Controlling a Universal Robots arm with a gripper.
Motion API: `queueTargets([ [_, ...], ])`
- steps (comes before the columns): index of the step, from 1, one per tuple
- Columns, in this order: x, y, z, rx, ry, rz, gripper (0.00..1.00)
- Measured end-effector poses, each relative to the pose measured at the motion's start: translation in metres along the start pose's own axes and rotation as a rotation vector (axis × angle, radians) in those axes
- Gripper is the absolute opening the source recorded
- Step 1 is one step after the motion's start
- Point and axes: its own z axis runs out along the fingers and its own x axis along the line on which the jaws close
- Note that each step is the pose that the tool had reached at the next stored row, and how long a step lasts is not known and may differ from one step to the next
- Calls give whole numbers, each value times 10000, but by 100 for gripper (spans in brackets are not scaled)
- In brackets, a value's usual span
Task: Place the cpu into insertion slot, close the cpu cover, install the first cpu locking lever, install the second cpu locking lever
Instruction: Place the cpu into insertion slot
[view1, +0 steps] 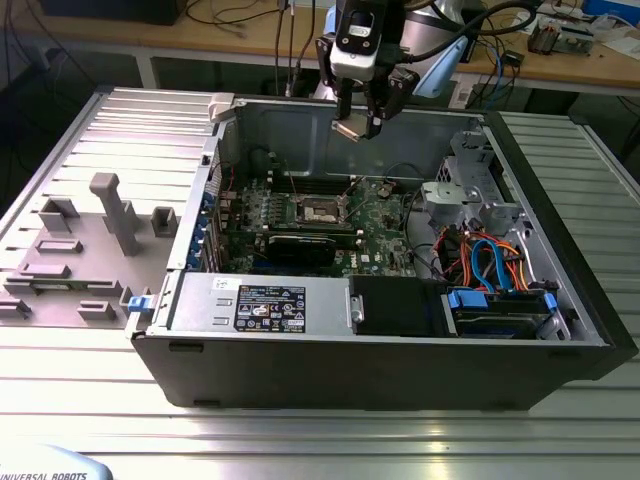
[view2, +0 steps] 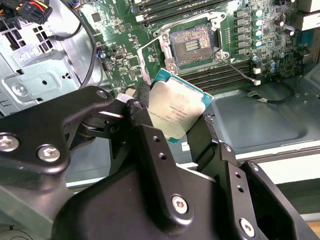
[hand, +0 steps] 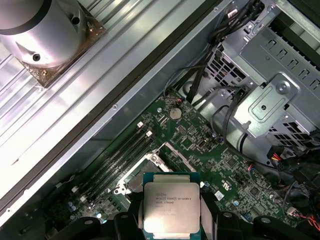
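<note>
**cpu clamped in the end effector, held high over the open case**

your black two-fingered end effector (view1: 358, 122) is clamped on the small flat square cpu (view1: 350, 130) with the silver-grey metal top. one finger (view2: 144, 97) presses on each of two opposite edges. in the exterior view the chip hangs in the air above the open dark grey metal computer case (view1: 400, 375), well apart from the green motherboard (view1: 385, 225) below it.

in both wrist views you can see the chip's face. it has a plain matte grey lid with a few lines of faint dark print across the middle, and a narrow teal-green board edge frames it all round. in the second wrist view it sits tilted between the fingers, with one corner pointing toward the socket.

the square insertion slot (view2: 192, 45), with its dark pin-field centre and silver metal rim, lies flat on the motherboard. its pin field is uncovered, and long parallel black memory slots (view2: 225, 75) run just beside it. in the first wrist view the held chip hides part of the slot.

in the exterior view a large black rectangular card (view1: 300, 248) lies between the slot and the silver power supply box (view1: 260, 300). the case rests on its side on the ribbed aluminium desk (view1: 300, 440).
</note>
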Motion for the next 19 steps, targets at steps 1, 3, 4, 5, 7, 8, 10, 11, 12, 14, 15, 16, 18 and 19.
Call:
queueTargets([
  [1,0,0,0,0,0,5,54],
  [3,0,0,0,-1,-2,29,54],
  [4,0,0,0,-1,-4,43,54],
  [5,0,0,0,-1,-8,86,54],
  [7,0,0,0,-4,-17,197,54],
  [8,0,0,0,-5,-25,288,54],
  [10,0,0,0,-9,-37,428,54],
  [11,0,0,0,-9,-42,480,54],
  [12,0,0,0,-10,-49,563,54],
  [14,0,0,0,-14,-61,698,54],
  [15,0,0,0,-14,-67,762,54],
  [16,0,0,0,-16,-72,836,54],
  [18,0,0,0,-19,-85,980,54],
  [19,0,0,0,-19,-91,1043,54],
])
